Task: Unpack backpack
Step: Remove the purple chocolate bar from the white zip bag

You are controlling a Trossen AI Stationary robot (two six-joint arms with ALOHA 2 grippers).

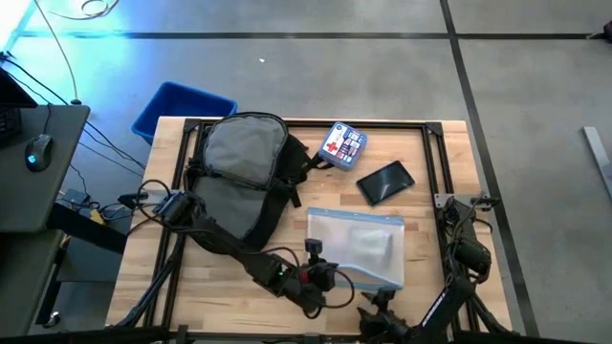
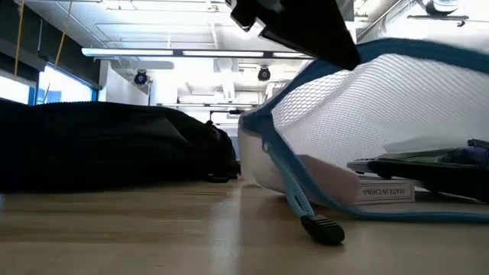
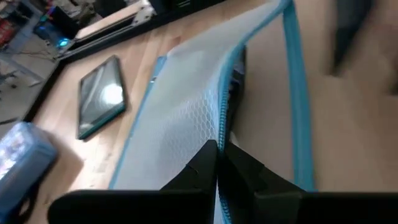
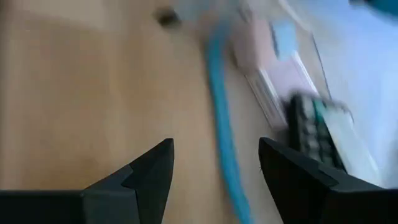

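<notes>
The black backpack point(image 1: 244, 177) with grey lining lies flat on the table's left half and shows in the low view as a dark mound point(image 2: 114, 145). The clear mesh zip pouch point(image 1: 359, 244) with blue edging lies right of it, holding a box and other items point(image 2: 382, 187). My left gripper point(image 3: 217, 163) reaches over the backpack and is shut on the pouch's near left edge point(image 1: 320, 270). My right gripper point(image 4: 214, 165) is open just off the pouch's near edge point(image 1: 378, 304), with the blue edging point(image 4: 221, 137) ahead of its fingers. My left gripper pinches the pouch's blue zipper edge point(image 3: 222, 134) between its two fingers, close to the near left corner. The fingers lie along that edge. That edge is raised off the table point(image 2: 382, 47), and the pouch's lower side and contents rest on the wood.
A blue pouch with a red cross point(image 1: 342, 143) and a dark phone or tablet point(image 1: 385, 182) lie on the table's far right part. A blue bin point(image 1: 182, 107) stands on the floor beyond the far left corner. A black frame point(image 1: 435, 162) borders the table.
</notes>
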